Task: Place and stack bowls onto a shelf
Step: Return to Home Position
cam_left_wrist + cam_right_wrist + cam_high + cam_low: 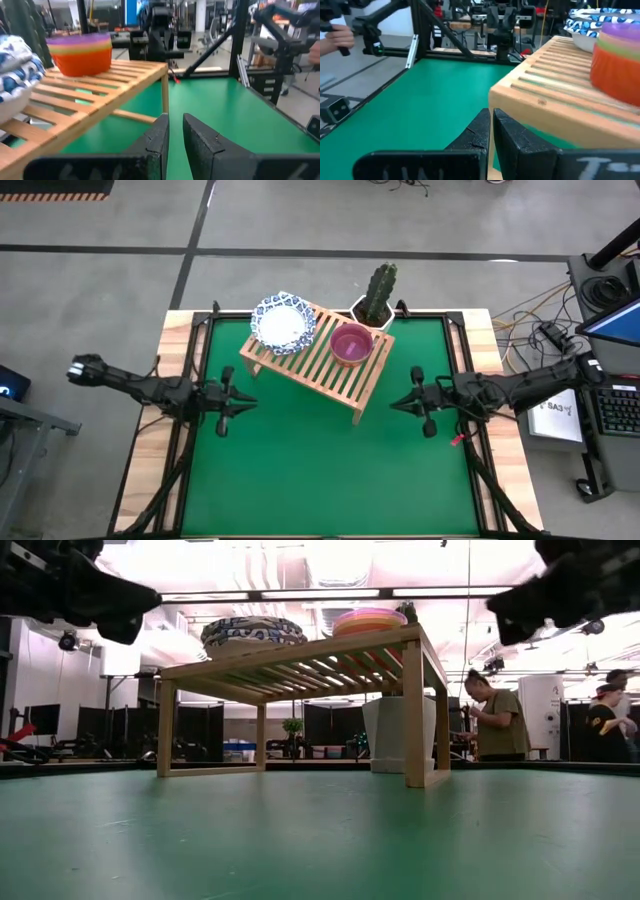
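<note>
The wooden slatted shelf stands on the green mat, turned at an angle. On its top sit a stack of white bowls with blue patterned rims and a stack of plastic bowls, purple on top and red at the bottom. My left gripper hovers left of the shelf, its fingers close together on nothing. My right gripper hovers right of the shelf, shut and empty. Both point at the shelf.
A white pot with a cactus stands just behind the shelf's far right corner. Bare green mat spreads between the shelf and the near edge. People stand in the room beyond the table.
</note>
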{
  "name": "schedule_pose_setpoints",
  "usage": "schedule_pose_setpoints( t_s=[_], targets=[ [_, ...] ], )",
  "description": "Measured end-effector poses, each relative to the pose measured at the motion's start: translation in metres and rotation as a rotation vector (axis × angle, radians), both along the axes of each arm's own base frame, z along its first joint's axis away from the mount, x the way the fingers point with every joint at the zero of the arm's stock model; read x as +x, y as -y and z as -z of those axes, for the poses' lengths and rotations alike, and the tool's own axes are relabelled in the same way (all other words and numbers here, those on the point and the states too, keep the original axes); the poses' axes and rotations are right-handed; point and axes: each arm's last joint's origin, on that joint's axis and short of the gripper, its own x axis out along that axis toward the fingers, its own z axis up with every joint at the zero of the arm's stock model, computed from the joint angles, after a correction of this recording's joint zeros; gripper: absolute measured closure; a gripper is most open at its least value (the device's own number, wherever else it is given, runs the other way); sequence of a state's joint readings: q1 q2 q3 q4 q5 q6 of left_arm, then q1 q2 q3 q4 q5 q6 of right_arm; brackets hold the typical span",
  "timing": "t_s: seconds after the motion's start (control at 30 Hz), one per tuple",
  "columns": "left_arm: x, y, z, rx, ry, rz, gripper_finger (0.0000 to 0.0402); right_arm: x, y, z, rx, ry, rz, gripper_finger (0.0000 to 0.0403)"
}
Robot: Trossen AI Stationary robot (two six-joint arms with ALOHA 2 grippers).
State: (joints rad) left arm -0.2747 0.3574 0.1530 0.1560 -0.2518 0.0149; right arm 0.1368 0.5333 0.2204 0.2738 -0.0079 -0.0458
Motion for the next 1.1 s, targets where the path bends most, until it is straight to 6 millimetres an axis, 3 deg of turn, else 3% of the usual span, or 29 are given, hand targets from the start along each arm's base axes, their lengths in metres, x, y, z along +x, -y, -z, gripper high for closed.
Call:
schedule_pose_setpoints(
  t_s=[0.17,0.43,0.87,1.1],
  targets=[
    [-0.005,-0.003,0.004,-0.013,0.067,-0.019,0.0365,-0.017,0.002,0.015,-0.005,0.045,-0.002,0.0390],
    [-0.012,-0.008,0.021,-0.024,0.113,-0.065,0.0365,-0.039,0.005,0.018,-0.023,0.226,-0.001,0.0390],
    [-0.016,-0.009,0.019,-0.076,0.181,-0.066,0.0365,-0.056,0.006,0.012,-0.129,0.368,-0.060,0.0390],
    [-0.014,-0.010,0.023,-0.140,0.141,-0.088,0.0365,-0.055,0.005,0.017,-0.147,0.324,-0.093,0.0390]
  ],
)
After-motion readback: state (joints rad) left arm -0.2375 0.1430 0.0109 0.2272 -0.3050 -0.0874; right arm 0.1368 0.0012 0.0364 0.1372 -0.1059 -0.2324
